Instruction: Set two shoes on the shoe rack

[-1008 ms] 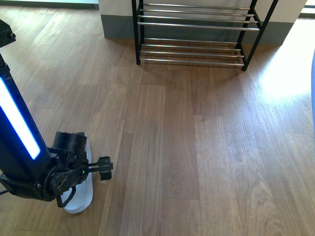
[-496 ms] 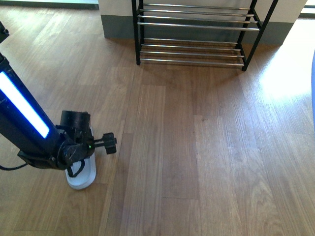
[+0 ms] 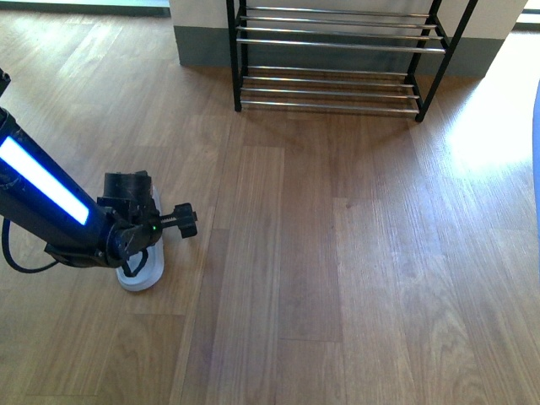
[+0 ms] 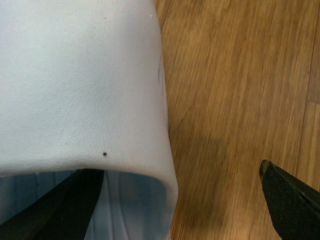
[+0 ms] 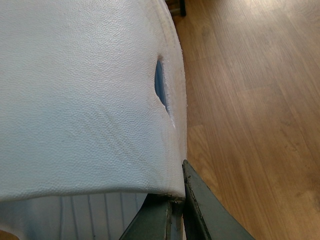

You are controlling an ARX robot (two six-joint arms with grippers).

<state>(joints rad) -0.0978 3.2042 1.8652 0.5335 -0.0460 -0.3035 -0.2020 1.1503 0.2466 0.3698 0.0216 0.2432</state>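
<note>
1. A wooden plank floor (image 3: 354, 253) fills the front view. The shoe rack (image 3: 329, 91), a black frame with shiny silver bars, stands at its far edge against a wall.
2. A pale-blue slide (image 3: 145, 272) lies on the floor at the near left, well apart from the rack and largely covered by the left arm (image 3: 51, 198).
3. Close up, its broad strap is smooth, finely grained rubber with a tiny dark speck.
4. The left gripper (image 4: 181, 172) is spread wide. One dark finger (image 4: 55, 210) sits at the strap's opening, and the other (image 4: 292, 200) is out over bare floor.
5. The right gripper (image 5: 175, 192) is shut at the strap edge of a second slide (image 5: 85, 100). This slide is whitish and pebbled, with a blue slit near its rim.
</note>
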